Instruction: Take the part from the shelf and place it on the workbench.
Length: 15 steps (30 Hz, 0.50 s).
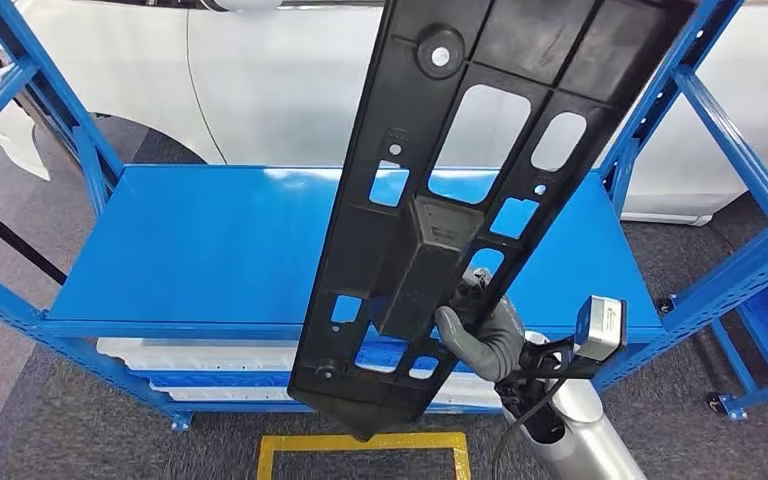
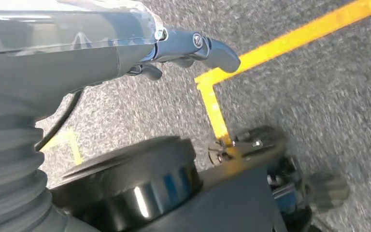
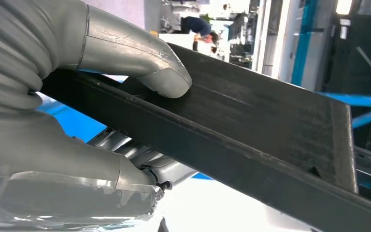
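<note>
The part is a long black plastic panel with several cut-outs. It hangs tilted in the air in front of the blue shelf, its upper end leaning to the right. My right hand grips it near the lower end, by the raised box-shaped block. In the right wrist view the thick grey thumb presses on the part's black surface and the fingers hold it from underneath. My left hand hangs over the grey carpet with its fingers apart and nothing in them.
The blue shelf board is bare under the part, with blue uprights on both sides. A white car stands behind the rack. Yellow floor tape marks a box on the grey carpet in front. A person bends far off.
</note>
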### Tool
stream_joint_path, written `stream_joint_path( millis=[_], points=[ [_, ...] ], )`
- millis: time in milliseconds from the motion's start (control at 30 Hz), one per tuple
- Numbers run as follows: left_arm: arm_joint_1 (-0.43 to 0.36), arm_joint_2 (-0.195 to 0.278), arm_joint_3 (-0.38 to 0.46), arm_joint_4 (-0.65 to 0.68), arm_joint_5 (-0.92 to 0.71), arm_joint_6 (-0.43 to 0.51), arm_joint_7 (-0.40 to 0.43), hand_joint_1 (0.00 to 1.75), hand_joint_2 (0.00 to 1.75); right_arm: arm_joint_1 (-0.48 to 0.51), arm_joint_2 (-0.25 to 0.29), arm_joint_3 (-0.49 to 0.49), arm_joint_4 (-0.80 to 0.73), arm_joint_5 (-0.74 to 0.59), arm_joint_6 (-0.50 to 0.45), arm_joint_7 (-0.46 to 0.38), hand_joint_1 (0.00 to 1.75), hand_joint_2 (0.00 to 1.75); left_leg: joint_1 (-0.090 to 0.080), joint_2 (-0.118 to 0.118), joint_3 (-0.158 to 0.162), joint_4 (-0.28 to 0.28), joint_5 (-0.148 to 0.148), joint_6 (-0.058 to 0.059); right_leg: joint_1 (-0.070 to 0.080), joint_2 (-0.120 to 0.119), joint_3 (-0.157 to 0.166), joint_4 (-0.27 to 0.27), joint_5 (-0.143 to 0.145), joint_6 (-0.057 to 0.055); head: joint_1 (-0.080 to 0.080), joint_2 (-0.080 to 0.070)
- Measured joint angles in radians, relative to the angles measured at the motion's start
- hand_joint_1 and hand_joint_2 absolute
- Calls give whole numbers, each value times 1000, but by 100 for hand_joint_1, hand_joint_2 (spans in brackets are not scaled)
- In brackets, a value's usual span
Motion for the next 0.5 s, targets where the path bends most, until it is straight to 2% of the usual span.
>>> stream_joint_path(
  millis=[33,67,100,133,167,200,267,300,333,400,433,467,500],
  points=[
    [0,0,0,0,0,0,0,0,175,1,-1,-1,0,0,0,0,175,175,-1,1,-14,0,11,3,-1,0,-18,62,-54,4,0,0],
    [1,0,0,0,0,-1,-1,0,175,3,-2,-2,0,0,0,0,175,175,-1,3,-28,1,21,4,-2,0,-32,129,-95,8,0,0],
    [1,0,0,0,0,-2,-2,0,175,4,-3,-3,0,0,-1,0,175,175,-2,3,-42,3,30,3,-3,0,-38,181,-115,12,0,0],
    [0,0,0,0,-1,-2,-2,0,175,6,-4,-3,0,0,-1,0,175,175,-2,4,-56,6,39,2,-4,-1,-31,206,-113,14,0,0],
    [-1,0,0,0,-1,-3,-3,0,175,6,-6,-4,0,0,-1,0,175,175,-1,4,-70,10,46,0,-6,-1,-5,194,-95,15,0,0],
    [-2,-1,0,0,-1,-3,-3,0,175,6,-7,-6,0,0,-1,0,175,175,-1,4,-83,16,52,-3,-8,-1,41,143,-72,16,0,0],
    [-5,-1,0,0,-1,-3,-3,0,175,6,-7,-9,0,0,-1,0,175,175,-2,3,-104,30,61,-12,-8,0,145,4,-59,11,-1,0],
    [-6,-2,0,0,0,-3,-3,0,175,6,-7,-10,0,0,-1,-1,175,175,-3,3,-110,36,66,-18,-6,1,178,-46,-62,5,-1,0],
    [-6,-2,0,0,0,-3,-3,0,175,5,-8,-12,0,-1,-1,-1,175,175,-4,2,-114,38,72,-23,-3,2,190,-67,-69,-2,-1,0],
    [-7,-2,0,0,1,-2,-3,0,175,4,-8,-14,0,-2,0,-3,175,175,-3,1,-119,40,81,-36,-1,2,181,-73,-59,-19,-1,0],
    [-7,-2,0,0,2,-2,-3,0,175,1,-9,-14,1,-3,0,-3,175,175,-2,0,-125,46,72,-42,-2,0,174,-74,-51,-28,-1,0],
    [-7,-2,0,0,3,-2,-4,0,175,-1,-9,-14,2,-4,1,-3,175,175,-1,0,-135,68,45,-48,-4,-2,164,-76,-40,-36,-1,0],
    [-7,-2,1,0,3,-2,-4,0,175,-4,-8,-15,2,-4,1,-3,175,175,1,-1,-149,107,2,-53,-5,-5,152,-78,-29,-43,-1,0]
  ],
)
